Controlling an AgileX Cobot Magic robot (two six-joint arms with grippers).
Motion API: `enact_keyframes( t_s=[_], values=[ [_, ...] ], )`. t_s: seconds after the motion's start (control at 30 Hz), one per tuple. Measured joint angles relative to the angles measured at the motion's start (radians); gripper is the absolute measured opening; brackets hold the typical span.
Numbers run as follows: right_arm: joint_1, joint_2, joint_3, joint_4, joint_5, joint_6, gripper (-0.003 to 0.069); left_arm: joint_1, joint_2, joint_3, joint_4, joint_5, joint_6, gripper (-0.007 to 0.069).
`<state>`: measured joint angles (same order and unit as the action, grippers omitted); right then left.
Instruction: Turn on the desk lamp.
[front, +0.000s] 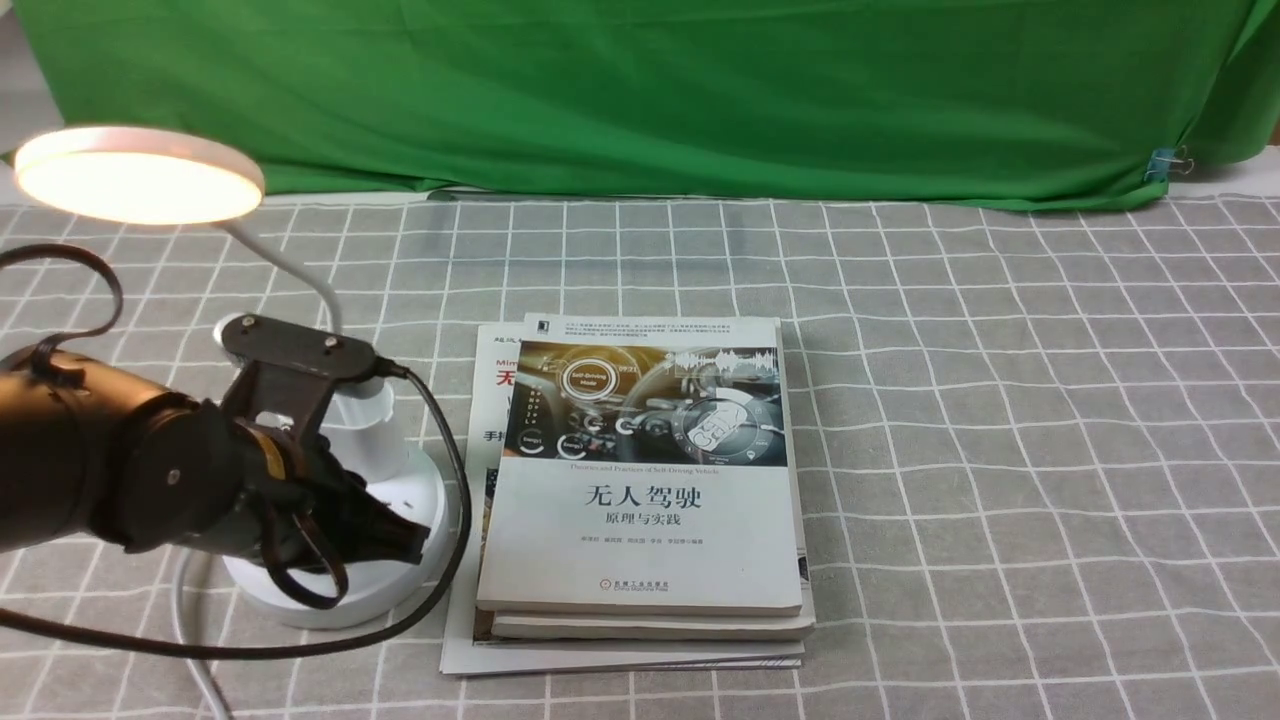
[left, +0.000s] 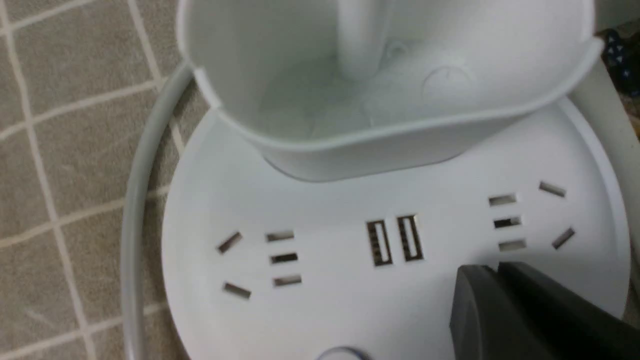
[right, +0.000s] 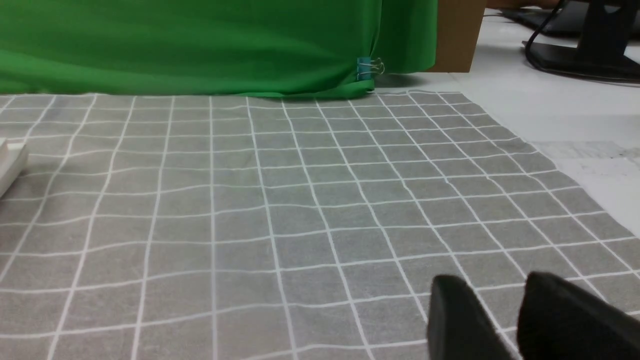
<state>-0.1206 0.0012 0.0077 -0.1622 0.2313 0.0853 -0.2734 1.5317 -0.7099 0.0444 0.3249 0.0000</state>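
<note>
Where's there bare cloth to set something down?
Open cloth lies right of the book stack, and a strip between the books and the green curtain. It's crowded at left: lamp, left gripper and its cable.

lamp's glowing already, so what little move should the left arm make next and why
Probably lift the left gripper gently away from the base: the lamp head is already lit, so the task looks done, and the shut fingers sit right at the base, where another press might switch it off.

The tool (right: 492, 300) hangs over a gray checked cloth (right: 240, 200), its fingers parted.
</note>
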Motion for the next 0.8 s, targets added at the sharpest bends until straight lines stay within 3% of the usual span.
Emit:
enact_keyframes(
  t_s=[0.47, 0.8],
  values=[
    [0.0, 0.0, 0.0, 0.0, 0.0, 0.0, 0.0245, 0.0, -0.206, 0.024, -0.029, 0.039, 0.0, 0.0019],
    [0.0, 0.0, 0.0, 0.0, 0.0, 0.0, 0.0245, 0.0, -0.569, 0.269, -0.168, 0.024, 0.0, 0.0019]
  ],
)
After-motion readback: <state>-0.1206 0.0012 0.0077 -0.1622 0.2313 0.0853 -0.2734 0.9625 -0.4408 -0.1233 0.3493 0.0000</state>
